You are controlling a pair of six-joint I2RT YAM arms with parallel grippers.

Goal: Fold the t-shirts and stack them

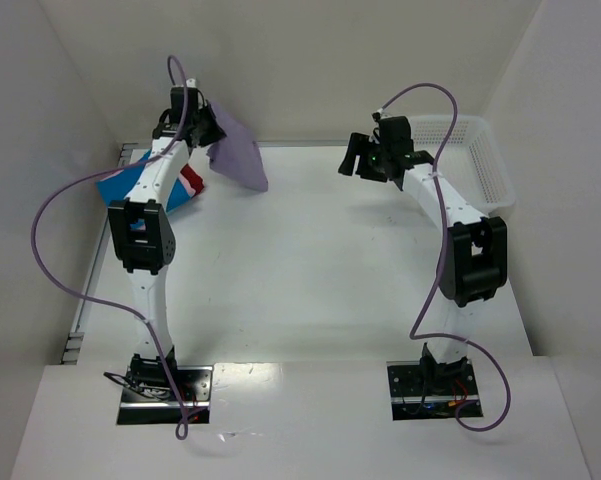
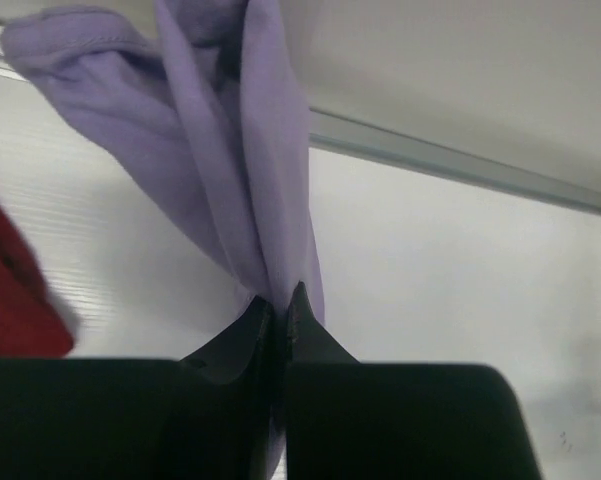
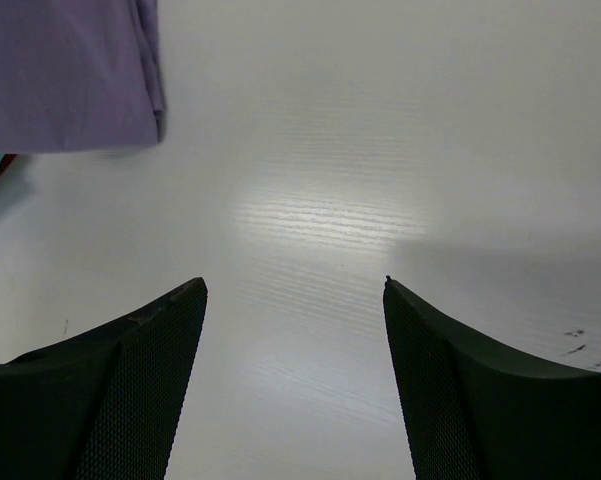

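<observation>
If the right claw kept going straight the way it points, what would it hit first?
Most likely the bare white table; the lavender shirt is off to one side.

High rear and close wrist cameras apparently share the lavender shirt [image 1: 238,155].

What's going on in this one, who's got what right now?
The left gripper is shut on the lavender t-shirt, holding it up at the table's far left so the cloth hangs bunched, not yet folded. Beside that arm lie a folded blue shirt and a red shirt. The right gripper is open and empty, above the bare table near the white basket.
</observation>
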